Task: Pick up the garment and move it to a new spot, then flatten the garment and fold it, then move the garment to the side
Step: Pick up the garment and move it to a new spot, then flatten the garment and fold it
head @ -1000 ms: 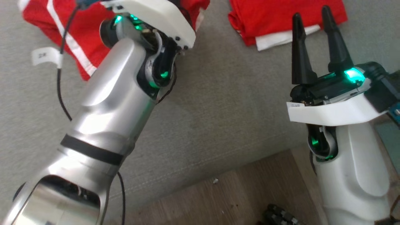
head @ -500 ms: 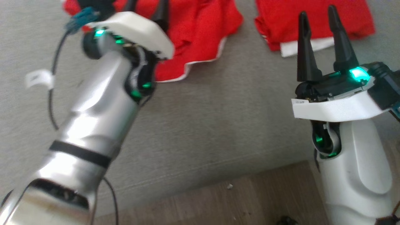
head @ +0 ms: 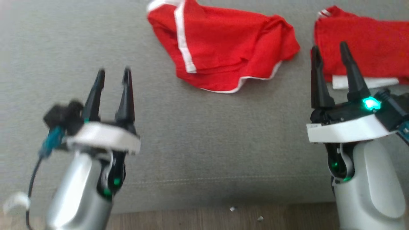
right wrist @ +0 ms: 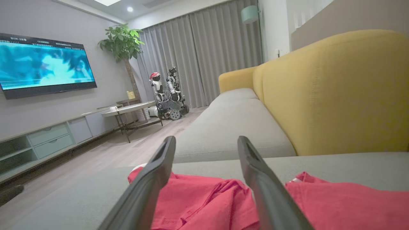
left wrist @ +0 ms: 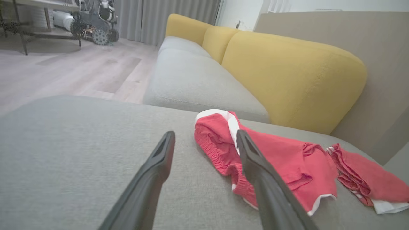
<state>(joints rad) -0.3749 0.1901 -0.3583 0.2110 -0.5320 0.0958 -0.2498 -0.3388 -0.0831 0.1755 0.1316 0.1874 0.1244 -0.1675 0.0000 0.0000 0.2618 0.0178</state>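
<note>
The garment [head: 223, 54], red shorts with white trim, lies crumpled on the grey sofa seat [head: 198, 137] at the top middle of the head view. My left gripper [head: 114, 71] hangs open and empty at the lower left, well short of it. In the left wrist view the garment [left wrist: 287, 163] lies just right of and beyond my open fingers [left wrist: 159, 166]. My right gripper [head: 329, 46] stands open and empty at the right, in front of a second, folded red garment [head: 367, 54]. Through the right wrist view both red pieces [right wrist: 198, 198] [right wrist: 345, 201] lie beneath the open fingers [right wrist: 255, 172].
Yellow back cushions [left wrist: 297, 73] rise behind the seat. The seat's front edge and wood floor [head: 191, 220] run along the bottom of the head view. Farther off stand a TV [right wrist: 44, 67], a low table [right wrist: 131, 110] and another robot [right wrist: 166, 92].
My left gripper has opened and let go of the garment, which now lies on the seat. The left arm has drawn back to the lower left. The head camera has shifted too.
</note>
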